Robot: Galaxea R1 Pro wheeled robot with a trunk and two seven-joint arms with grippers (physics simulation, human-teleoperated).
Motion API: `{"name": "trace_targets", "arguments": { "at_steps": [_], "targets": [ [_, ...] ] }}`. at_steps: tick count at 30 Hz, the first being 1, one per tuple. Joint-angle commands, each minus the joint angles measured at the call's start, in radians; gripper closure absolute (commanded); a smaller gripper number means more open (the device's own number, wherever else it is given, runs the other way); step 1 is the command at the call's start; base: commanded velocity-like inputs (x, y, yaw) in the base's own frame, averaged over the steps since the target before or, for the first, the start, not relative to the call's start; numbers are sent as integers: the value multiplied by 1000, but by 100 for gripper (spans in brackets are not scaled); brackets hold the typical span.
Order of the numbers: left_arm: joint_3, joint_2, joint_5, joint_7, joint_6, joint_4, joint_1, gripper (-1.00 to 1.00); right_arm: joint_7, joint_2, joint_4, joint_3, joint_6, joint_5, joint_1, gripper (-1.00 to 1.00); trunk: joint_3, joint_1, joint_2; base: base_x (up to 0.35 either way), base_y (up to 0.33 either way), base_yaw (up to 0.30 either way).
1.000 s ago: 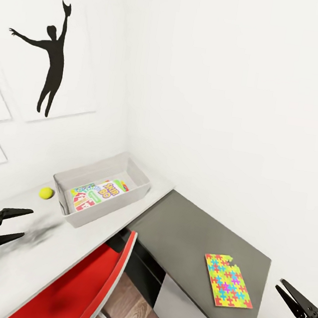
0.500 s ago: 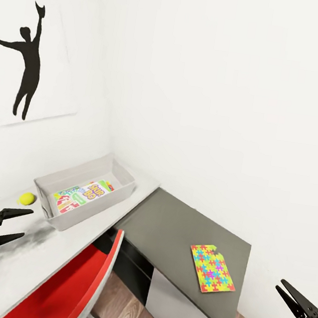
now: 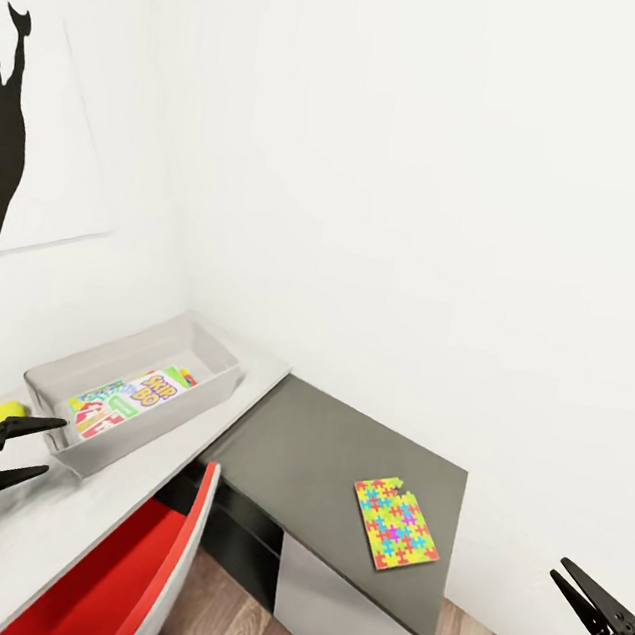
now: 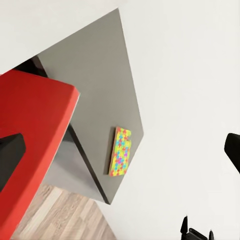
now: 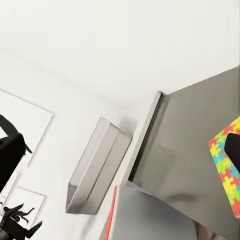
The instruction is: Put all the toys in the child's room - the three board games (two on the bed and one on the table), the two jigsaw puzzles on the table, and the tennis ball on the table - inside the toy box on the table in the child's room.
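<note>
White desk [image 3: 46, 522]: toy box [image 3: 212, 363] holds a board game [image 3: 130, 396] marked "SKIP BO". Jigsaw puzzle [image 3: 395, 522] lies on grey cabinet [image 3: 319, 449]. Left gripper [image 3: 37, 445] and right gripper [image 3: 572, 591]: fingers apart, empty.

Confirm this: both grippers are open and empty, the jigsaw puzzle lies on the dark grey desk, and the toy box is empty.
The toy box is not empty: the head view shows board games inside it. The rest stands.

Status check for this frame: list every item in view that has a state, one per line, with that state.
Toy box: open-topped, on the light table, holding board games.
Board games: lying flat inside the toy box.
Jigsaw puzzle: flat on the dark desk, not boxed.
Tennis ball: on the table beside the toy box, outside it.
Left gripper: open, empty.
Right gripper: open, empty.
Red chair: at the table.
</note>
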Motion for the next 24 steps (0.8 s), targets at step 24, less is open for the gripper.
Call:
{"name": "trace_targets", "arguments": {
  "at_steps": [24],
  "targets": [
    [0,-1,10,10,3,0,-1,-100,-1,1,2,1,3,-4,0,-100,23,1,-2,0,0,-177]
  ]
}}
